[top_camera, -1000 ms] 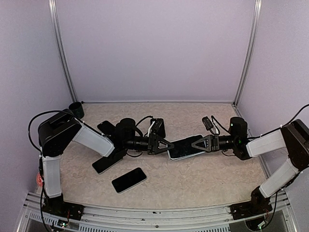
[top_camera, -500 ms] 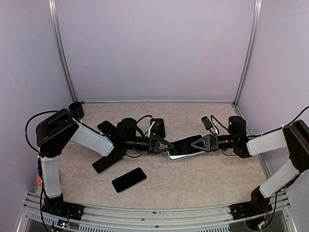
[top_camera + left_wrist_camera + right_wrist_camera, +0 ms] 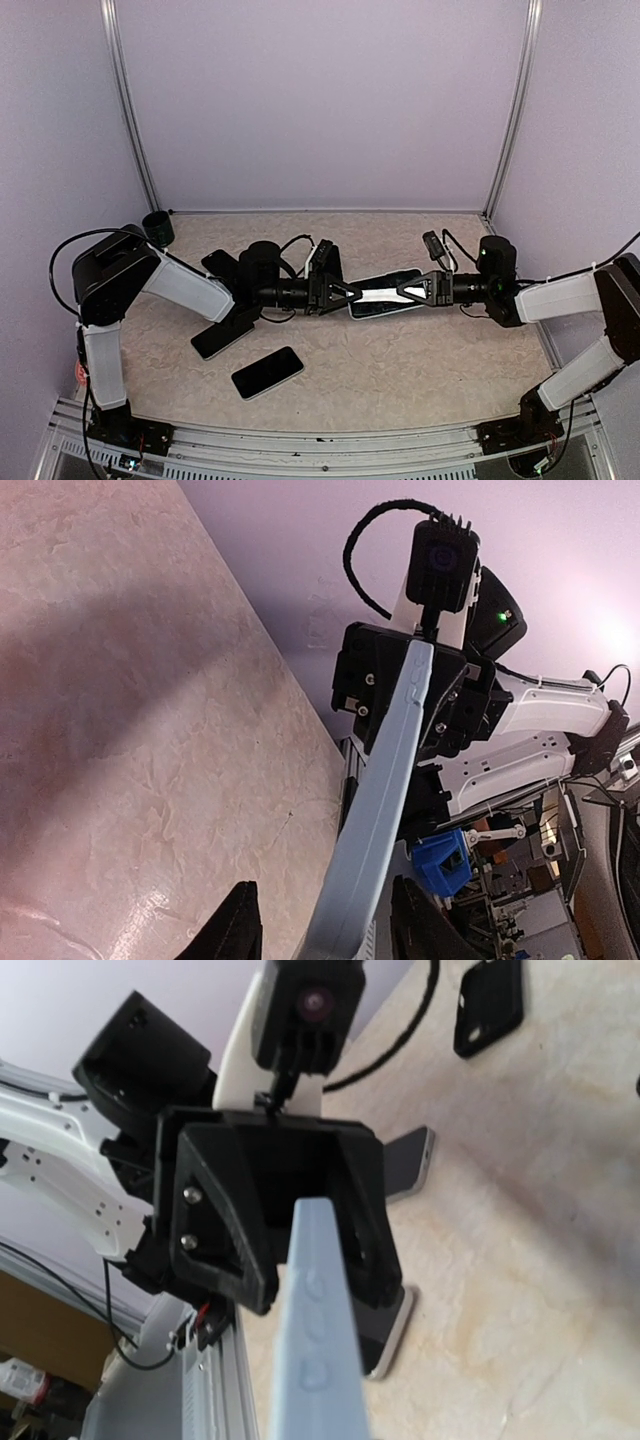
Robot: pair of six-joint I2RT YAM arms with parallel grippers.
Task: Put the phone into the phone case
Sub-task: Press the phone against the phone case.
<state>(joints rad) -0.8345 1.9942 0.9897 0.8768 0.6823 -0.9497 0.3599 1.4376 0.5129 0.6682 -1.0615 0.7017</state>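
Phone case aloft, right jaws gripping, left jaws apparently parted

I saw the beige marbled table carrying a black phone face up near its front edge, a second dark phone just behind that, a black case farther back, and a black cup in the far left corner.

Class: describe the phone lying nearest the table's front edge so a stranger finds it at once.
On the marbled table, look at the left half, in front of the left arm. Two dark phones lie there. The wanted phone is nearer the front edge, fully in view, while the arm overlaps its neighbour.
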